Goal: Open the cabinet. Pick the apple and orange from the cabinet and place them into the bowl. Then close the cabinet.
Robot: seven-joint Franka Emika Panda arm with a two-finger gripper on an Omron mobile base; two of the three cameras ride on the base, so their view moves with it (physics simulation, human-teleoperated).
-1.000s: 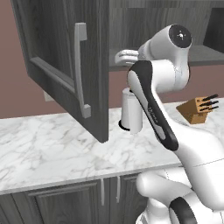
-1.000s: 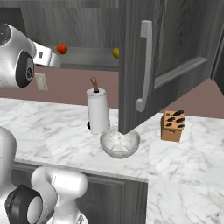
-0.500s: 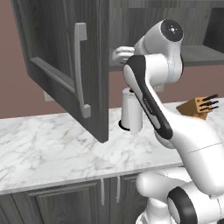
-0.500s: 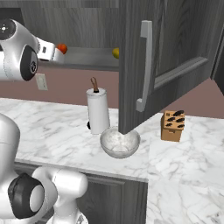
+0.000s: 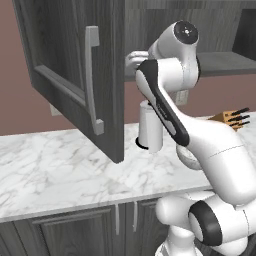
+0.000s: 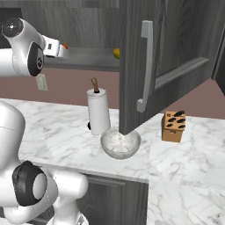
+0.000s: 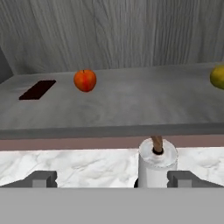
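The cabinet [image 6: 149, 66] stood open, its wood-grain door swung wide for access. The fingers [image 7: 43, 178] were spread wide and empty, aimed at the shelf [image 7: 113, 105] for a pick. A round red-orange fruit [image 7: 85, 80] sat upper left in the hand view, a yellowish one [image 7: 217, 77] at the right edge. The speckled bowl [image 6: 120, 143] waited on the marble worktop [image 6: 61, 132], centre of the right base view.

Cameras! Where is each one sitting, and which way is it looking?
Left base view: behind the arm on its left, looking forward at the open cabinet door; the white arm rises at lower right.
Right base view: behind on the right, looking at the bowl; the arm is at left.
Hand view: on the hand, facing the cabinet shelf with a red-orange fruit; gripper tips at the bottom.
All three share the paper-towel roll.
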